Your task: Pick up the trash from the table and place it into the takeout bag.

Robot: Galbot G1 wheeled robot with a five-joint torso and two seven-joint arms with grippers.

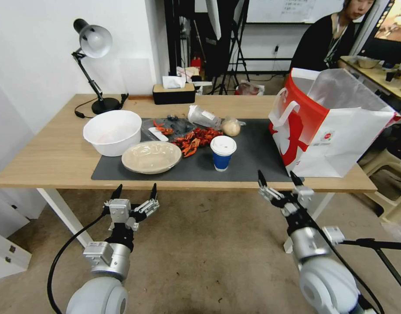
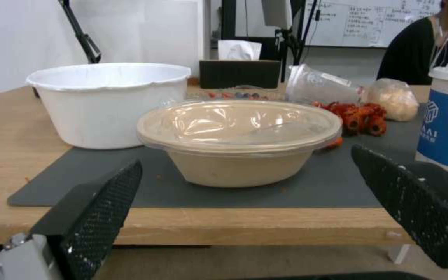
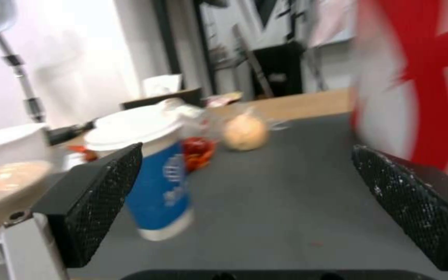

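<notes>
Before table [image 1: 56, 165] edge: left hand [image 1: 135, 192], right hand [image 1: 280, 179] raised, fingers spread.

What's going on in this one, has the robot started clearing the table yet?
Not yet. Both arms are held in front of the table's near edge, the left gripper and right gripper open and empty. The beige bowl, blue paper cup, crayfish shells, wrapped bun and clear plastic cup all sit on the dark mat. The takeout bag stands open at the table's right end.
</notes>
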